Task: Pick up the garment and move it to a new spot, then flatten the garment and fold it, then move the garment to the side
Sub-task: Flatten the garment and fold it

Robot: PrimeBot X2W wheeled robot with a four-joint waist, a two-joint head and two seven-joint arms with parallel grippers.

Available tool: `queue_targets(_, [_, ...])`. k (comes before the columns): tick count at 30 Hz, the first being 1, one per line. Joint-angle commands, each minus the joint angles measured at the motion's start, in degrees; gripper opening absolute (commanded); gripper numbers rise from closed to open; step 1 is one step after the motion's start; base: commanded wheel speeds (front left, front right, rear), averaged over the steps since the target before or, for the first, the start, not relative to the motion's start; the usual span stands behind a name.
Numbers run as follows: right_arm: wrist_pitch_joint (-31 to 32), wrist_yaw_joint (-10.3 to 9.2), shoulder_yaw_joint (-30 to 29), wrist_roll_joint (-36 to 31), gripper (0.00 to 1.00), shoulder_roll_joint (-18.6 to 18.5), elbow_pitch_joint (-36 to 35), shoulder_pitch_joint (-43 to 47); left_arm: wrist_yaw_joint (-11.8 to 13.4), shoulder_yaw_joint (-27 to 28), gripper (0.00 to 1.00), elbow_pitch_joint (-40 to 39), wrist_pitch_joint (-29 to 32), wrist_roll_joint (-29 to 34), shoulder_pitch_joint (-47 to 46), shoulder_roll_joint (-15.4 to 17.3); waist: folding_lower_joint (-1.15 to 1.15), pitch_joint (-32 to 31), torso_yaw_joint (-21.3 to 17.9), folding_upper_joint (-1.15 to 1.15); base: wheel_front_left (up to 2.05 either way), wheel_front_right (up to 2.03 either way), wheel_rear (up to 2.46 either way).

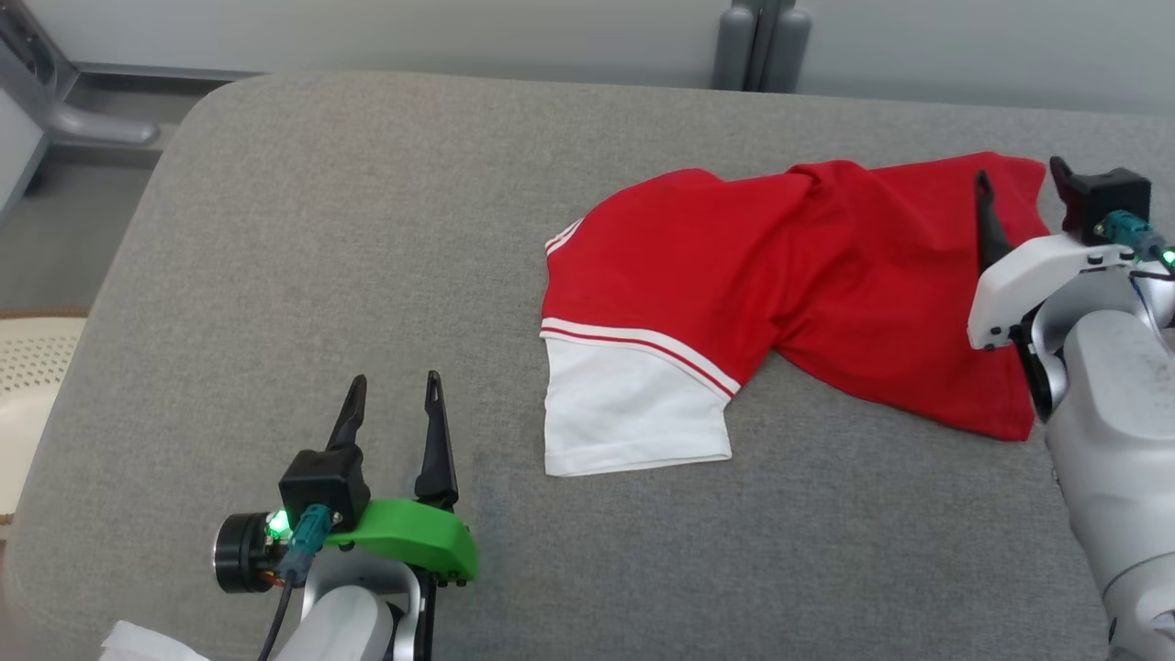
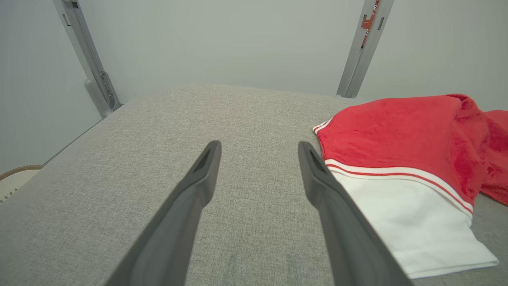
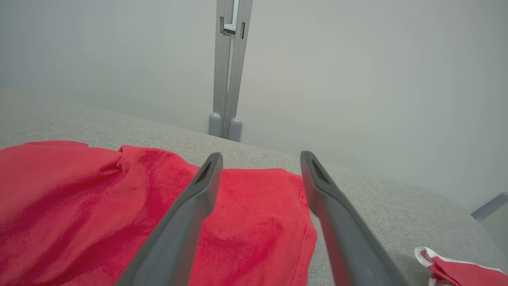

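The red shirt lies crumpled on the right half of the grey fabric-covered surface, its body bunched into folds and running off toward the right edge. One white sleeve, joined to the red by thin red and white stripes, lies flat and points toward me. My left hand sits low at the near left, just beside that sleeve but apart from it, holding nothing, with its two dark fingers spread wide and bare grey cloth between them. In the left wrist view the same hand shows the shirt off to its right. My right hand is over the far right corner of the shirt, also spread wide and empty. In the right wrist view one finger lies across the red cloth, the other near its hem. I cannot tell whether the fingertips touch the fabric. A grey metal post stands behind the far edge.
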Motion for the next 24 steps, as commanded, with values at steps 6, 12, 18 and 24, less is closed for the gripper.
queue_targets(6, [-0.39,-0.11,3.37,4.40,1.00,3.02,-7.31,7.79,-2.09,0.07,1.00,2.09,-1.05,-1.26,0.93,-0.42,0.00,-7.66,-6.19,0.00,0.00,0.00,0.00])
queue_targets(12, [-0.41,-0.11,5.79,9.17,1.00,4.85,-16.32,17.80,-4.10,-0.19,1.00,4.04,-1.43,-1.70,3.66,-1.60,0.00,-10.78,-8.33,0.00,0.00,0.00,0.00])
queue_targets(18, [-0.16,-0.11,4.60,10.93,1.00,7.57,-25.34,29.46,-4.94,0.99,1.00,4.33,-1.50,-1.30,7.55,-2.88,0.00,-12.59,-8.70,0.00,0.00,0.00,0.00])
queue_targets(24, [0.91,-0.10,1.79,10.56,1.00,10.34,-33.96,39.27,-5.34,2.79,1.00,3.48,-1.49,-0.02,10.79,-3.38,0.00,-13.48,-8.10,0.00,0.00,0.00,0.00])
